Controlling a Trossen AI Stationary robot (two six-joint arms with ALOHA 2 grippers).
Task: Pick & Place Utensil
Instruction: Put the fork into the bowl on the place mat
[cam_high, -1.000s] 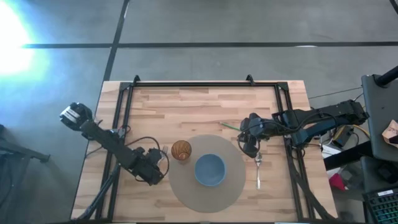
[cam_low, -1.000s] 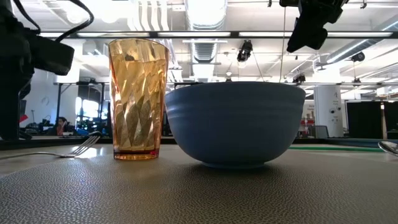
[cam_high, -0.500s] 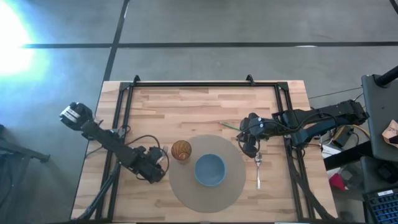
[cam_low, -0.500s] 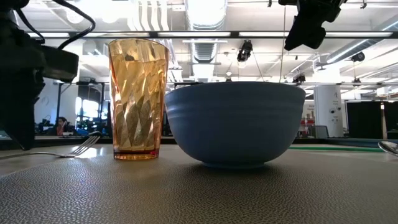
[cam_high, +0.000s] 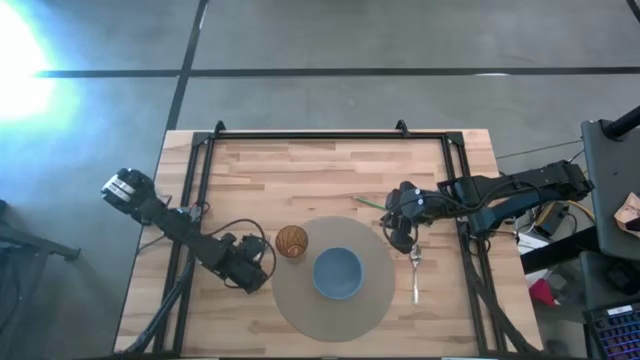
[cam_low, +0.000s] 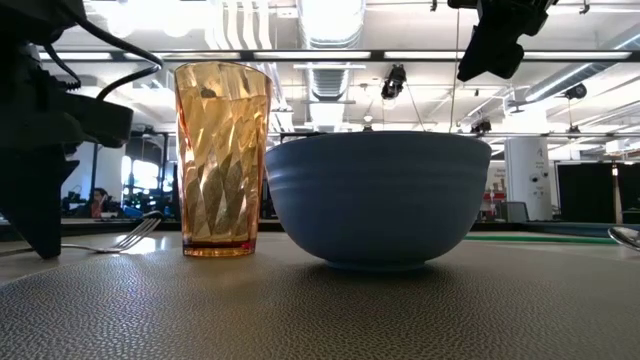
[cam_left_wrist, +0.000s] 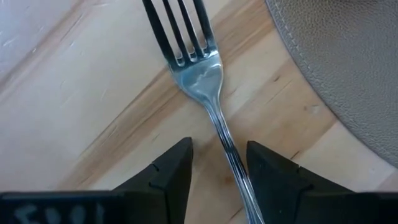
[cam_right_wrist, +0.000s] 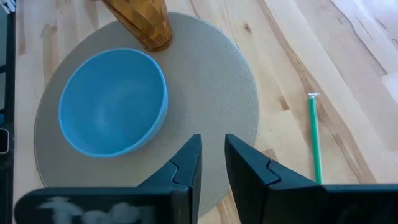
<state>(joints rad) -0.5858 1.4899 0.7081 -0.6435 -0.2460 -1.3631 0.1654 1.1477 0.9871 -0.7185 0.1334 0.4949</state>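
Down on bare wood beside the round mat (cam_left_wrist: 348, 68): shiny steel fork (cam_left_wrist: 202, 81), four tines, slim handle running between the spread fingers of the left gripper (cam_left_wrist: 217, 177), ungrasped. Right gripper (cam_right_wrist: 211, 171): empty, narrowly parted.

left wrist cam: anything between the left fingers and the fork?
The fork handle itself runs between the left gripper's open fingers, over bare wood table; left wrist view.

- Strong white glare burns out the floor (cam_high: 20, 60) at the upper left of the high view.
- The tabletop (cam_high: 330, 170) is evenly lit, with soft shadows.
- In the low view, ceiling lights (cam_low: 330, 20) shine bright and the amber glass (cam_low: 222, 160) glows.
- The near placemat (cam_low: 320, 320) is slightly blurred.
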